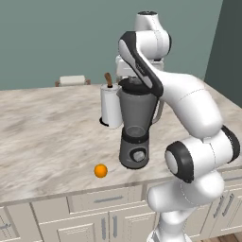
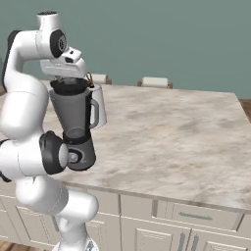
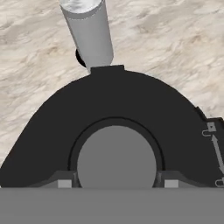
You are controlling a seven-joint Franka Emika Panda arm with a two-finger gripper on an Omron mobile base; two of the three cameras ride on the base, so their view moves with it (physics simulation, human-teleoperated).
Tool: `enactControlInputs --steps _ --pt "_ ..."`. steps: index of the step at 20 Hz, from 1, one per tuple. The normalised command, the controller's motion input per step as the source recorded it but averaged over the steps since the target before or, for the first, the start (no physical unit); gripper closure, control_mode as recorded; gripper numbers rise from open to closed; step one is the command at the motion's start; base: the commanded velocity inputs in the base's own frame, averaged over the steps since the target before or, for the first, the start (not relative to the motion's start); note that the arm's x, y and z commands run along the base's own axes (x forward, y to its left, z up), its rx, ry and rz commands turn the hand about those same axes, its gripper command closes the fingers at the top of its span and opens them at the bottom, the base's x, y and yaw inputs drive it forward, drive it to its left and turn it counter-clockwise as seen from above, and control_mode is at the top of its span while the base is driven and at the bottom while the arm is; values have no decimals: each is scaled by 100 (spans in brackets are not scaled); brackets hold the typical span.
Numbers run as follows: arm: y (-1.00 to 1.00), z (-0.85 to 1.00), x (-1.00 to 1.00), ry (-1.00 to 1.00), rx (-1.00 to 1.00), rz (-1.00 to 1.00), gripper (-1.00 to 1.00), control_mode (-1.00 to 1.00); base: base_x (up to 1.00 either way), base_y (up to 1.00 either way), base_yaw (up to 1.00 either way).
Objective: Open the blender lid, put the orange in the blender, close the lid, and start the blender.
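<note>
One blender, one blender lid, one orange, one paper-towel roll, two chairs

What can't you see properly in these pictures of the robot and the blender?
- The fingers in the hand view: the bottom edge cuts them off, just their tips sit either side of the blender lid knob.
- The lid in the left base view: the arm covers part of it.
- The blender knob in the right base view: the arm's dark joint partly hides it.
- The paper-towel roll in the right base view: mostly behind the jar.
</note>
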Motion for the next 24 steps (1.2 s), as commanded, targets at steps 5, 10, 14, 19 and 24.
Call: enactControlInputs --steps 5,10,14,19,24 --pt "-25 96 -6 -21 1 0 100 -100 0 0 0" --pt "-39 74 -82 -28 0 1 100 -100 0 0 0" --pt "-71 15 -100 -19 3 0 100 -100 0 0 0" --pt "-99 -29 -86 -5 9 0 100 -100 0 0 0" --pt "-100 -78 -45 0 5 0 100 -100 0 0 0"
